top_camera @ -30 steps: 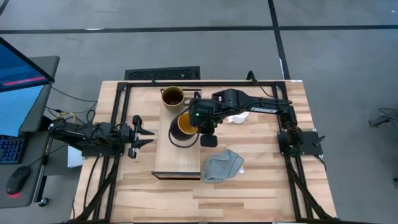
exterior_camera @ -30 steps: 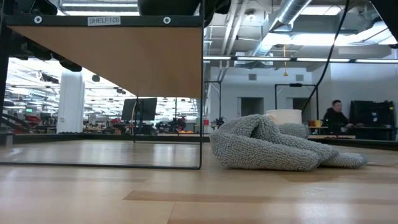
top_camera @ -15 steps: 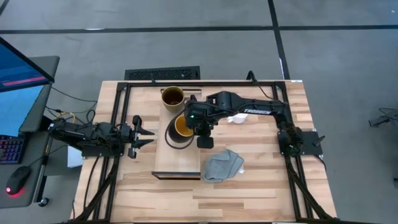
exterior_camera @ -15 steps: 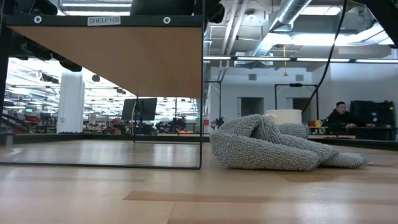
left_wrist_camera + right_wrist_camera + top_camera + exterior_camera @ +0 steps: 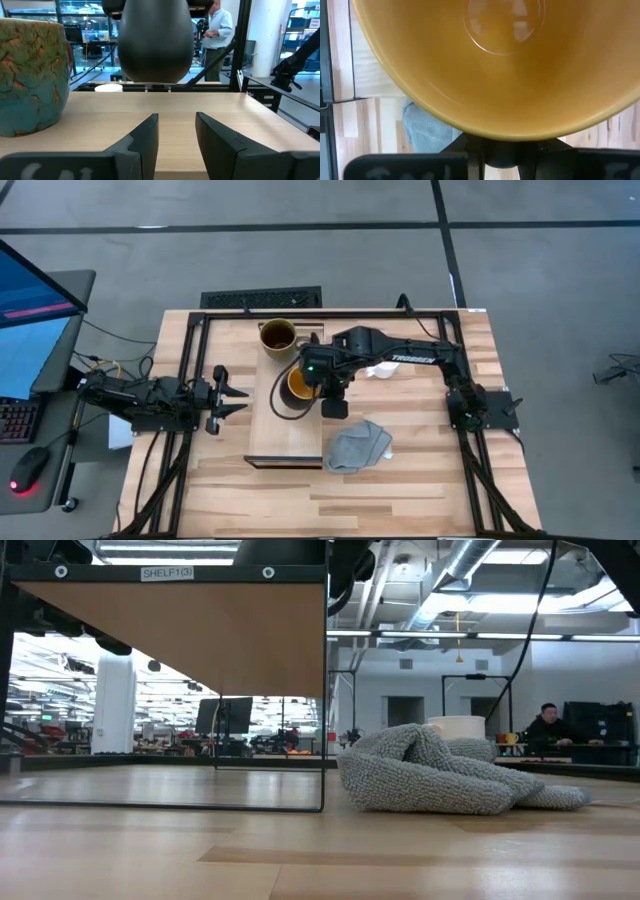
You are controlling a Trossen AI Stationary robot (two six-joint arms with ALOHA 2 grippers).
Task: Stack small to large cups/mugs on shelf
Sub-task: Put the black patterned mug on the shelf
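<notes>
Even, bright overhead light fills the high view, and the pale wood shelf board (image 5: 285,430) shows only soft, short shadows. Under the right gripper (image 5: 322,385), the black mug with yellow-orange inside (image 5: 296,383) shows inside the loop of the gripper's dark cable. In the right wrist view the mug's glossy yellow-orange bowl (image 5: 505,65) fills the picture, soft and out of focus, with pale ceiling-light reflections at its bottom. The left wrist view is sharp on the far room and its own dark fingers (image 5: 145,137). The low view is backlit by ceiling strip lights (image 5: 480,635), leaving the crumpled grey knitted cloth (image 5: 440,785) in mild shade.
</notes>
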